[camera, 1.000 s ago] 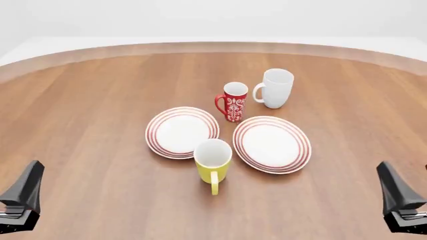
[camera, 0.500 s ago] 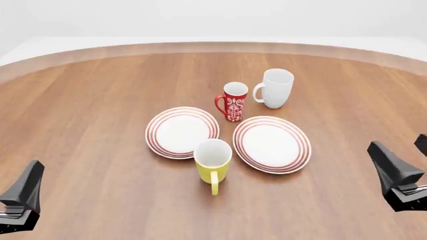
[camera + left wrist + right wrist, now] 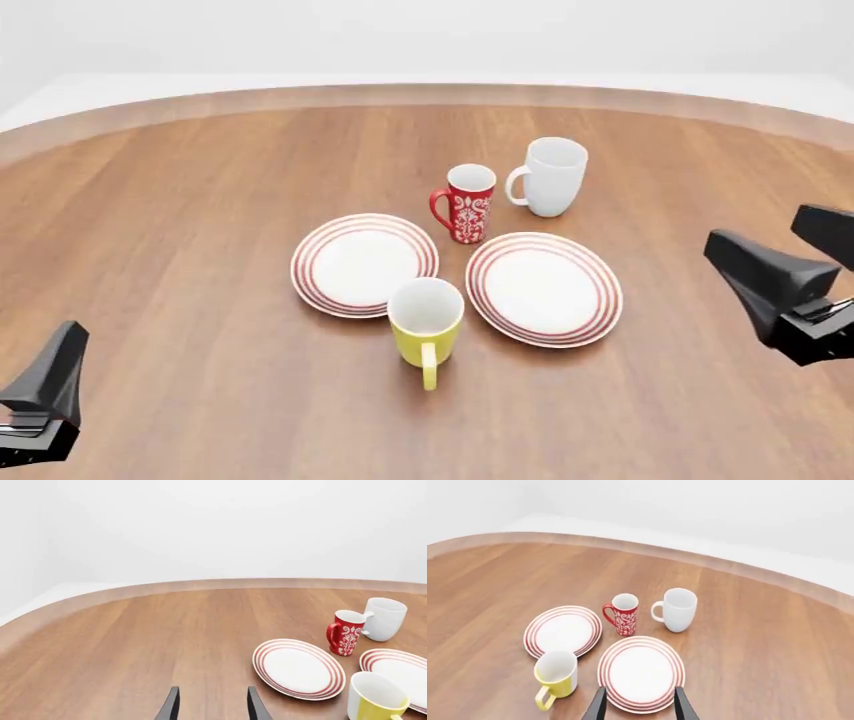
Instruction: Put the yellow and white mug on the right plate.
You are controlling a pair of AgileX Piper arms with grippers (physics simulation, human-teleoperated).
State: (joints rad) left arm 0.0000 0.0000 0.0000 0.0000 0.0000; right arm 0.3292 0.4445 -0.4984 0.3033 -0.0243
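Yellow mug upright on table, handle toward arms, wedged between both plates, touching neither gripper. Right plate bare, ready. Right gripper raised, fingers apart, empty; likely lining up. Left gripper parked low, parted.

table: smooth brown wood grain, soft sheen | yellow and white mug: glossy, ceramic-looking | right plate: smooth white glaze, red rings | right gripper: matt black
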